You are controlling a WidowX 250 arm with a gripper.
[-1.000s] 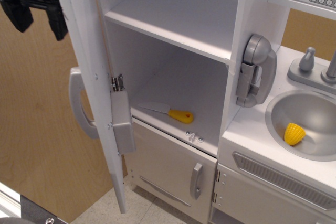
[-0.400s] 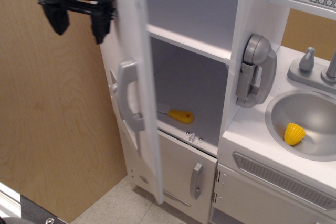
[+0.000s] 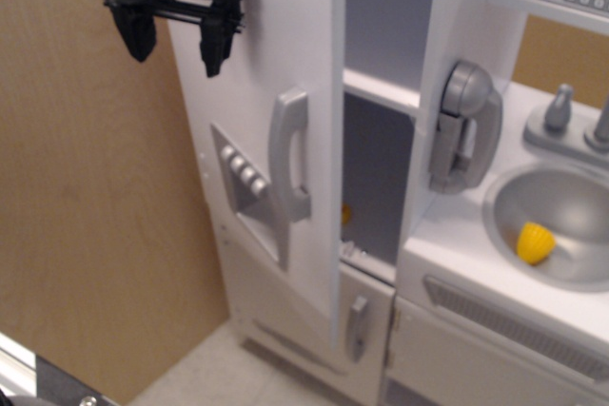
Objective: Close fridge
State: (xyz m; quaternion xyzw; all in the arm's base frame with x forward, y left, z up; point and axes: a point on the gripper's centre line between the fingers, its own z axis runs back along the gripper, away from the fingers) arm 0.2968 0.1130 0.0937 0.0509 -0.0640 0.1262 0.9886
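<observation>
The fridge (image 3: 390, 73) is a tall white toy cabinet. Its tall door (image 3: 285, 35) stands partly open, with a narrow dark gap left at its right edge. The door carries a grey curved handle (image 3: 288, 154) and a grey four-button panel (image 3: 245, 178). Through the gap I see a white shelf edge (image 3: 381, 90) and a sliver of something yellow (image 3: 345, 214). My black gripper (image 3: 174, 37) is open and empty at the upper left, its fingers (image 3: 214, 43) against or just in front of the door's outer face.
A shorter white door with a small grey handle (image 3: 357, 327) sits below the fridge. A grey toy phone (image 3: 463, 125) hangs on the fridge's right side. A sink (image 3: 552, 225) holds a yellow corn (image 3: 535, 242). A wooden wall panel (image 3: 95, 216) stands at the left.
The fridge door has swung from wide open to nearly shut. My gripper has moved rightward with it. The yellow-handled knife on the shelf is now almost hidden.
</observation>
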